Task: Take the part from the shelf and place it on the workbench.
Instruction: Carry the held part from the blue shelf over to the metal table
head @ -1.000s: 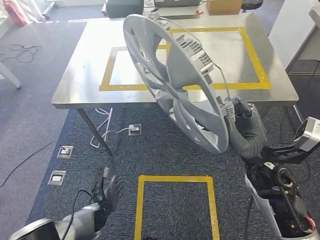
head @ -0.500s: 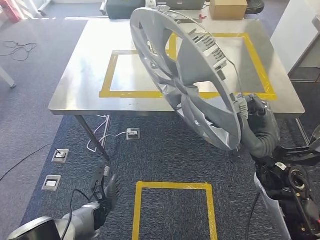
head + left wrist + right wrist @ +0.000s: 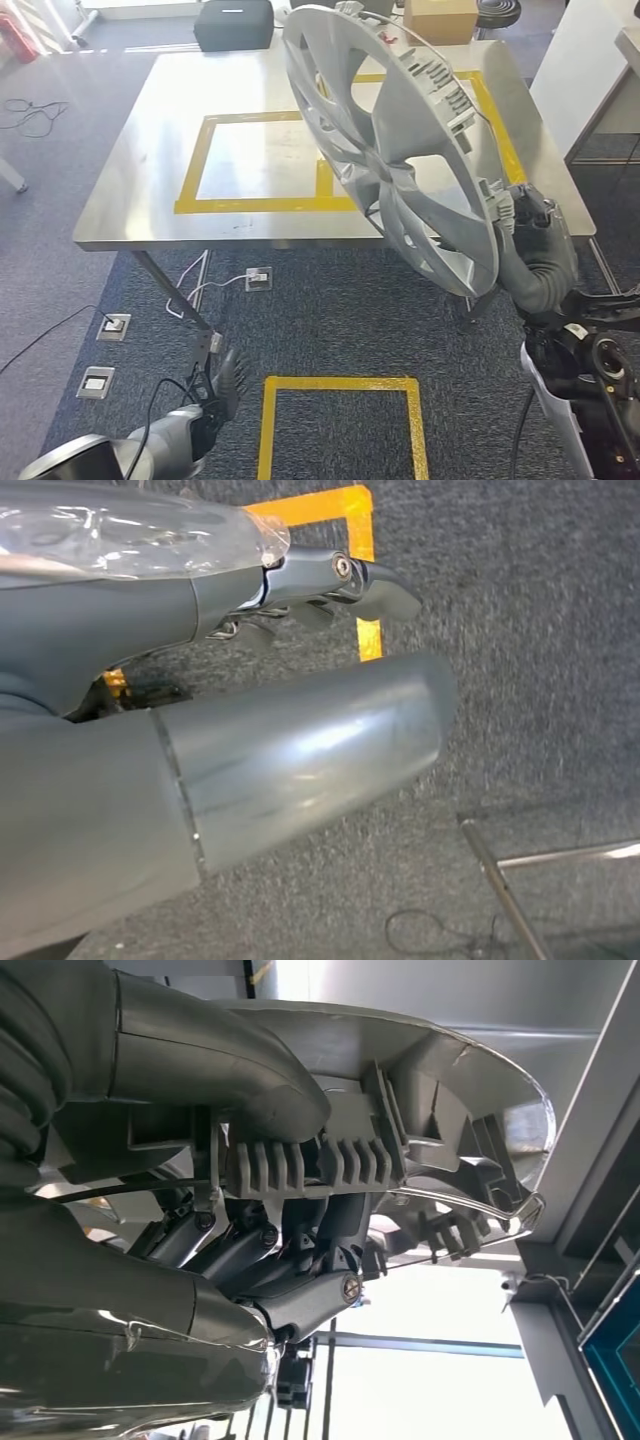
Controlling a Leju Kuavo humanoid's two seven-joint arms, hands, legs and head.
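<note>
The part is a large silver wheel cover (image 3: 392,140) with spokes and rim clips, tilted on edge above the near right side of the steel workbench (image 3: 136,190). My right hand (image 3: 532,235) grips its lower rim; in the right wrist view the thumb and fingers (image 3: 302,1300) clamp the ribbed rim (image 3: 317,1165). Yellow tape rectangles (image 3: 192,165) mark the bench top. My left hand (image 3: 215,385) hangs low over the carpet, fingers apart and holding nothing, as the left wrist view also shows for this left hand (image 3: 302,590).
A yellow tape square (image 3: 340,420) lies on the carpet before me. Floor sockets (image 3: 113,326) and cables sit under the bench's left side. A black case (image 3: 234,22) and a cardboard box (image 3: 438,18) rest at the bench's far edge. A white panel (image 3: 581,60) stands at right.
The whole view has shifted: the bench now looks closer and lies further left. The wheel cover and my right hand have moved right and up in the picture. The left hand hangs unchanged.
</note>
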